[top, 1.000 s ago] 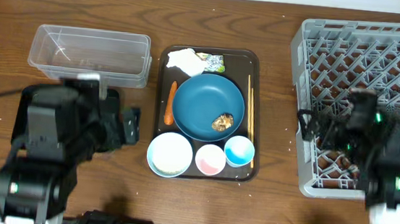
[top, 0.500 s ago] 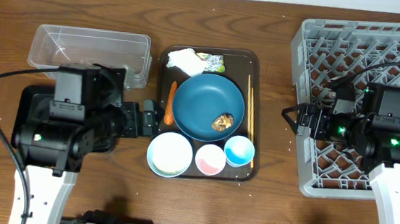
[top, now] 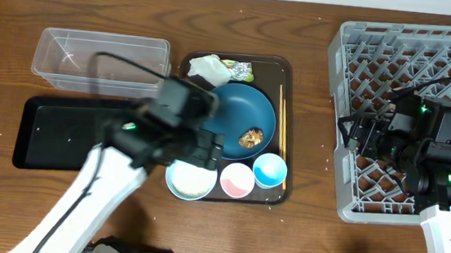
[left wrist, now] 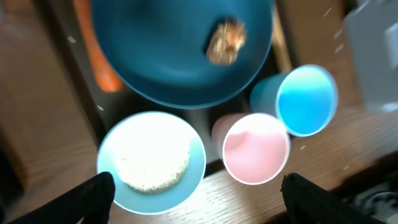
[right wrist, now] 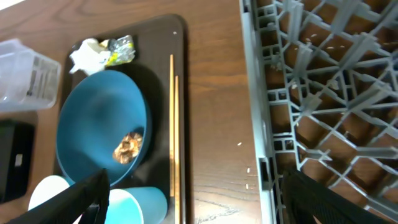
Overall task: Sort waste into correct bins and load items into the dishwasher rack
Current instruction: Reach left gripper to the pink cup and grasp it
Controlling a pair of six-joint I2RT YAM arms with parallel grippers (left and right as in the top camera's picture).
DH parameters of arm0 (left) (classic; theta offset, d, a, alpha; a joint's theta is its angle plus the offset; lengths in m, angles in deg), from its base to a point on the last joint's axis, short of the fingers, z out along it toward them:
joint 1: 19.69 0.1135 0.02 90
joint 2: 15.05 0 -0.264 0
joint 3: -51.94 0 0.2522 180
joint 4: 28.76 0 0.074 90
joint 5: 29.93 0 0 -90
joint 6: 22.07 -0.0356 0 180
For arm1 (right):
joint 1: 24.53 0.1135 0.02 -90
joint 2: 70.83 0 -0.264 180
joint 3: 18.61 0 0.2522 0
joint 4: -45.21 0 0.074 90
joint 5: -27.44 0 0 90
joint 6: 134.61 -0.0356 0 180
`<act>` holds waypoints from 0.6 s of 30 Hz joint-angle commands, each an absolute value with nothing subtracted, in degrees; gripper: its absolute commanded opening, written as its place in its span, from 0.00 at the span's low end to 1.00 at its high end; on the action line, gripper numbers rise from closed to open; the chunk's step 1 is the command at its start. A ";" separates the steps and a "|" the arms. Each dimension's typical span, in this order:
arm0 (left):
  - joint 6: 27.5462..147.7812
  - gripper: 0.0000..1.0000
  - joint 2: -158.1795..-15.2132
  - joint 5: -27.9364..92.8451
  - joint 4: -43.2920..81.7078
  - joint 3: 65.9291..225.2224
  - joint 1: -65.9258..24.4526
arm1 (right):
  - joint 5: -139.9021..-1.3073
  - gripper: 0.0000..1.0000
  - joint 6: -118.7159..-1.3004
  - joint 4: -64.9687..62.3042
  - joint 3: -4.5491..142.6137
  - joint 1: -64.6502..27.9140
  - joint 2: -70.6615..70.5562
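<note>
On the tabletop (top: pixel 315 36), the serving tray (top: pixel 291 75) sits central. The tub (top: pixel 100 58) is at its 10 o'clock, the shallow tray (top: pixel 53 132) at 8 and the dishwasher rack (top: pixel 418 78) at 3. On the serving tray, the plate (top: pixel 239 115) holds a food lump (top: pixel 251 138). Around the plate, the napkin (top: pixel 208 68) and wrapper (top: pixel 239 66) lie at 12, the chopsticks (top: pixel 281 135) at 3 and the carrot (left wrist: pixel 102 71) at 9. The bowl (top: pixel 190 179), inner cup (top: pixel 236 180) and corner cup (top: pixel 270 170) line up at 6.

Overhead evenly lit; left arm (top: pixel 110 178) motion-smeared. Left wrist view blurred, white bowl (left wrist: pixel 151 158) blown out at 7 o'clock.
</note>
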State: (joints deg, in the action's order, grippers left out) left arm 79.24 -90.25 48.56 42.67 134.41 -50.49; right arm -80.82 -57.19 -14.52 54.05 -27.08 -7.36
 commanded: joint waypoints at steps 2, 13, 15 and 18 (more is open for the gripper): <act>82.54 0.78 -96.22 54.75 42.93 134.12 -57.10 | -78.35 0.80 -59.92 -14.48 55.25 -26.93 -7.82; 86.30 0.60 -109.22 60.52 40.22 134.12 -64.33 | -77.35 0.85 -60.45 -14.68 55.25 -26.97 -7.82; 86.28 0.56 -110.44 60.54 39.74 134.12 -64.85 | -77.35 0.86 -60.45 -14.72 55.25 -26.97 -7.82; 86.28 0.51 -111.73 60.54 39.68 134.10 -64.94 | -77.33 0.86 -60.42 -14.85 55.25 -26.97 -7.82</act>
State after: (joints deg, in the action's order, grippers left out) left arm 86.08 -110.88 59.21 39.61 134.41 -64.81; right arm -77.94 -59.72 -14.65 54.09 -27.10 -7.36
